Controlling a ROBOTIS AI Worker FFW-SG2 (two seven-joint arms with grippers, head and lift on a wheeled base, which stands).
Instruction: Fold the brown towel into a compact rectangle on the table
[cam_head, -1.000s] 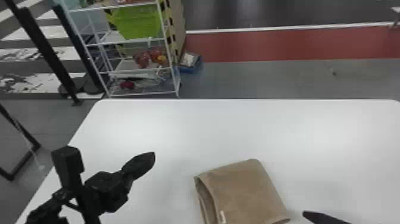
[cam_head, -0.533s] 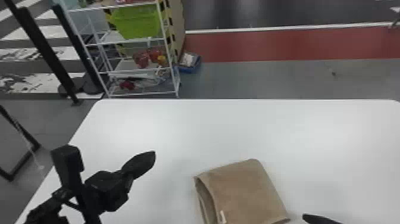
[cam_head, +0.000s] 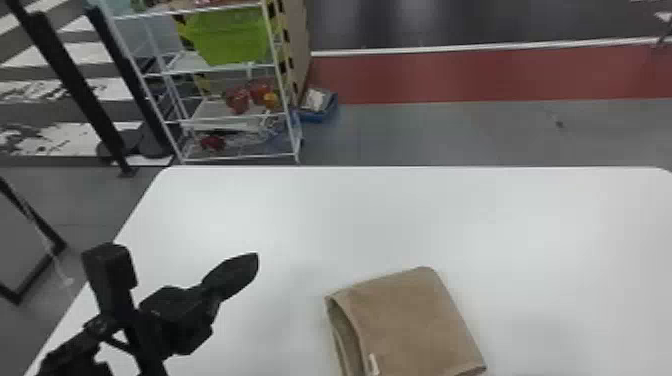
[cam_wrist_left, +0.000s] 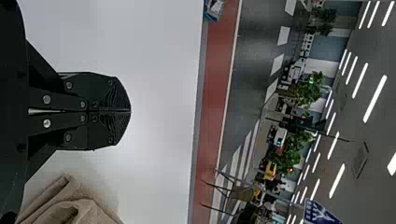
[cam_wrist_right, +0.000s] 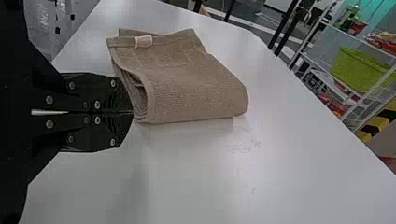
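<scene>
The brown towel (cam_head: 415, 320) lay folded on the white table (cam_head: 350, 210), with a robot hand on either arm and both hands empty.
The towel had soft layers that peeked out along its left side, a bit open like a book, and a little pale tag (cam_wrist_right: 144, 41) stuck to its edge. The left gripper (cam_head: 256, 257) was to the left of the towel, apart from it, up over the table. Its two black fingers were pressed together with no cloth between them. The right gripper (cam_wrist_right: 132, 112) had its fingers together too, and its tip was right by the towel's layers, but I can't tell if it touched them. Far past the towel, and to its left, stood a white shelf (cam_head: 230, 159) with a green bin (cam_head: 227, 37).
</scene>
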